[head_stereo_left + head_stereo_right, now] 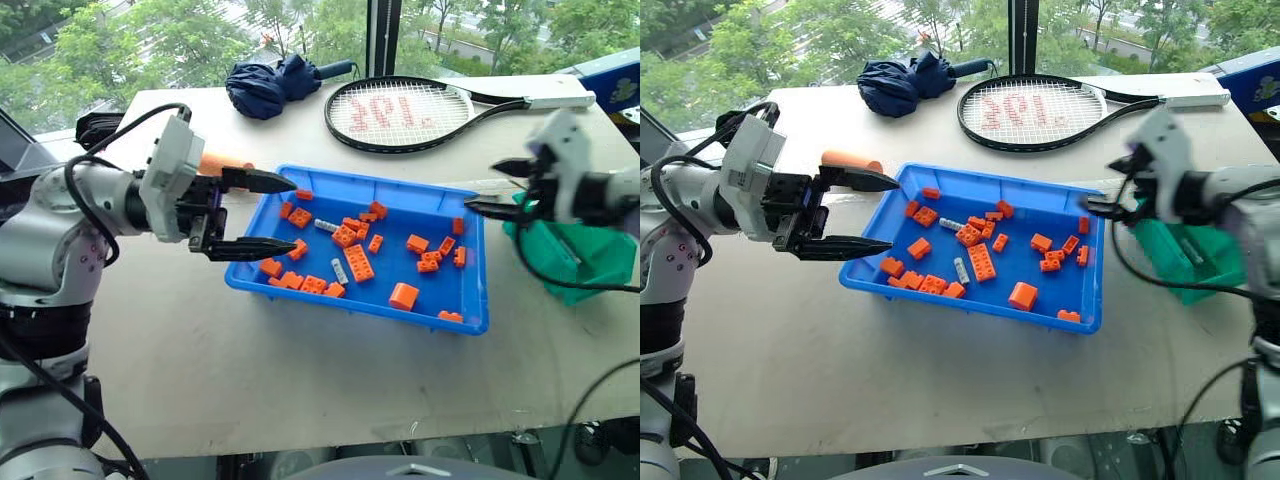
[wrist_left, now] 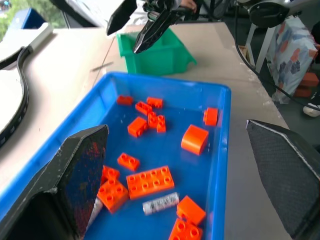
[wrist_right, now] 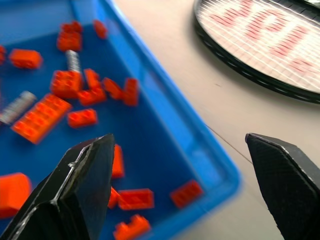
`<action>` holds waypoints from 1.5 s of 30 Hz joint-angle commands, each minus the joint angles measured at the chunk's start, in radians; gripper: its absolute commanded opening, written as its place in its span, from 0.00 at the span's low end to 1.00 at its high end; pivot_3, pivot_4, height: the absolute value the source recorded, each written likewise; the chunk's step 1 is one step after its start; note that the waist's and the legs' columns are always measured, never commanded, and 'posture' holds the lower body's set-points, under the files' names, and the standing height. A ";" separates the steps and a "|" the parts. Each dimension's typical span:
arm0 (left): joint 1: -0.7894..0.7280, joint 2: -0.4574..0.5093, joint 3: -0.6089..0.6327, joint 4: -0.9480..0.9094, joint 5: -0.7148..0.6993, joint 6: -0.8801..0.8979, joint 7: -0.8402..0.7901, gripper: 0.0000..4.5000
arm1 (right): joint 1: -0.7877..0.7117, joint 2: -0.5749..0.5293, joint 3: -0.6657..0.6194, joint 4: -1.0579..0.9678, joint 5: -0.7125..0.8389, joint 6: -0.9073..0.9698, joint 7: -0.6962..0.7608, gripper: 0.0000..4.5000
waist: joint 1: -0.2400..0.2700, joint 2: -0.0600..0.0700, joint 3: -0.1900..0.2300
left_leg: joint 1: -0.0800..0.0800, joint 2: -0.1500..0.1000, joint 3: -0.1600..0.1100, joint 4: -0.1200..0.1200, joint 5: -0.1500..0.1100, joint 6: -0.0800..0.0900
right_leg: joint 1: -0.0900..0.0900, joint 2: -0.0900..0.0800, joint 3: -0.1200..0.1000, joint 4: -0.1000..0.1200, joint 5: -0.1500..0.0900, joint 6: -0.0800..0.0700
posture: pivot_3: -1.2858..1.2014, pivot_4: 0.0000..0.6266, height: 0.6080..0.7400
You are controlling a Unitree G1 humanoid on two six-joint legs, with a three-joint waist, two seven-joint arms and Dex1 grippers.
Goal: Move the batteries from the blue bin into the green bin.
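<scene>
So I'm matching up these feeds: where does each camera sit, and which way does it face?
Head eyes: look forward and down on the blue bin, both arms, open left gripper, open right gripper.
Left wrist: looks between its fingers across the bin to the green bin.
Right wrist: looks over the bin's rim toward the racket.
Shared: two batteries among orange bricks.

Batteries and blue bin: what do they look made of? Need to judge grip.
Batteries: likely metal, silver-grey with a ribbed or banded look and a dull sheen among matte orange bricks. Blue bin: plastic by its look, smooth, glossy, uniform bright blue, with a moulded rounded rim.
</scene>
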State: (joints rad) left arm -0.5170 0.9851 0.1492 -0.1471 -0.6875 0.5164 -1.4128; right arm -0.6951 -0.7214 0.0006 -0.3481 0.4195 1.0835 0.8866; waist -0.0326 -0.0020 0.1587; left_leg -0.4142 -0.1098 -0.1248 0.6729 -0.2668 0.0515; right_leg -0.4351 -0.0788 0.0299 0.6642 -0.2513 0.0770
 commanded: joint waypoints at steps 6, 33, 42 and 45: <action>0.162 0.112 0.085 0.008 0.085 -0.085 -0.036 1.00 | -0.094 0.214 0.302 0.017 -0.038 -0.058 -0.079 0.93 | 0.000 -0.001 0.000 | 0.000 -0.003 -0.003 0.001 0.000 0.000 | 0.000 -0.002 -0.003 0.000 0.000 0.000 | 0.52 0.24 1.00; 0.217 0.124 0.104 -0.006 0.093 -0.100 -0.032 1.00 | -0.082 0.367 0.602 0.257 -0.319 -0.289 -0.104 0.93 | -0.010 -0.001 -0.001 | 0.001 -0.003 -0.005 0.001 0.001 -0.002 | 0.000 -0.001 -0.009 0.006 0.000 -0.001 | 0.52 0.24 1.00; 0.194 0.120 0.098 0.010 0.092 -0.103 -0.036 1.00 | -0.096 0.380 0.607 0.296 -0.314 -0.230 -0.043 0.32 | -0.010 -0.001 -0.001 | 0.002 -0.003 -0.005 0.001 0.002 -0.002 | 0.000 -0.001 -0.009 0.007 0.000 -0.001 | 0.52 0.24 1.00; 0.190 0.118 0.097 0.014 0.093 -0.107 -0.037 1.00 | -0.120 0.383 0.614 0.326 -0.325 -0.223 -0.024 0.23 | -0.010 -0.001 -0.001 | 0.002 -0.003 -0.005 0.002 0.002 -0.003 | 0.000 -0.001 -0.009 0.008 0.000 -0.001 | 0.52 0.24 1.00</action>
State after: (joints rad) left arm -0.3101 1.0969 0.2303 -0.1314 -0.5910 0.4261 -1.4441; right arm -0.8004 -0.3417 0.6053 -0.0240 0.1006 0.8510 0.8469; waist -0.0421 -0.0028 0.1580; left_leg -0.4123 -0.1131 -0.1298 0.6745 -0.2651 0.0487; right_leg -0.4351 -0.0801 0.0210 0.6719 -0.2511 0.0762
